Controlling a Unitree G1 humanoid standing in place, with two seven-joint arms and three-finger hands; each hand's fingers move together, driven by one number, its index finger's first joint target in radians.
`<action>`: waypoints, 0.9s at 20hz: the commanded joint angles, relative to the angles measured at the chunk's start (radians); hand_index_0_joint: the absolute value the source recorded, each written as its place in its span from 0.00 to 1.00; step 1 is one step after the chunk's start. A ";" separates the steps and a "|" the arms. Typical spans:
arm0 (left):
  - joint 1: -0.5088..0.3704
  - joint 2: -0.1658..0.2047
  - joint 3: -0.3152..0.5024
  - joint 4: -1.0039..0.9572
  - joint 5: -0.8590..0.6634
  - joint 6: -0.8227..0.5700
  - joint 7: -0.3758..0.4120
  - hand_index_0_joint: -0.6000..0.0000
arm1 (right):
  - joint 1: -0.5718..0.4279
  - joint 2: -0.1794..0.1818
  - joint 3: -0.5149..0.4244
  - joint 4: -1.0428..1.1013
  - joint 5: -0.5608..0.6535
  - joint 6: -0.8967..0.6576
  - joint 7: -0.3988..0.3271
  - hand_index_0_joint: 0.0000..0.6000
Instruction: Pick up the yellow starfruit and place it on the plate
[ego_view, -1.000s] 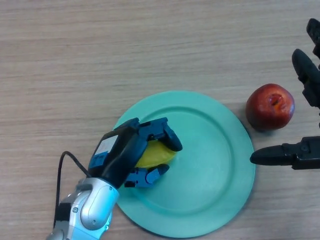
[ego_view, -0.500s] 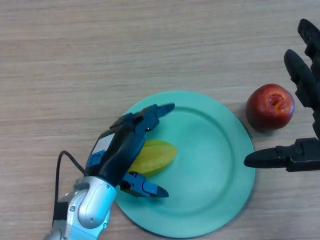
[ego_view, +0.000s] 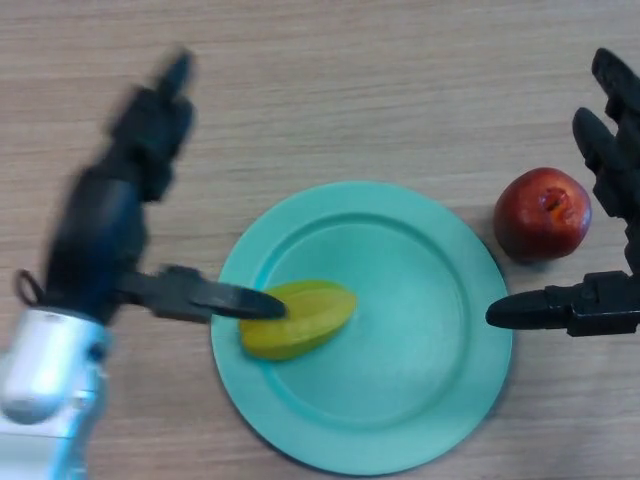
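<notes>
The yellow starfruit (ego_view: 298, 318) lies on the left part of the green plate (ego_view: 420, 330), free of any grip. My left hand (ego_view: 105, 220) is open, lifted up and to the left of the plate. Its fingers point away over the table while its thumb (ego_view: 205, 296) reaches toward the starfruit's left end. My right hand (ego_view: 600, 240) is open at the right edge of the view. Its fingers stand behind a red apple, and its thumb (ego_view: 545, 308) lies by the plate's right rim.
A red apple (ego_view: 540, 214) sits on the wooden table (ego_view: 330, 90) just right of the plate, between my right hand's thumb and fingers but untouched.
My left hand opened, let go of the starfruit on the plate, then pulled back up and to the left. The right hand stayed almost still.
</notes>
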 joint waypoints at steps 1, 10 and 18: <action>-0.012 0.059 0.131 -0.039 -0.111 -0.147 -0.013 1.00 | -0.032 -0.019 -0.025 -0.036 -0.038 -0.165 -0.015 0.00; 0.037 0.075 0.179 0.008 -0.066 -0.156 0.010 1.00 | -0.045 -0.016 -0.007 0.012 -0.040 -0.202 -0.020 0.00; 0.039 0.075 0.188 0.001 -0.093 -0.132 -0.005 1.00 | -0.087 -0.021 0.011 0.106 -0.062 -0.261 -0.009 0.00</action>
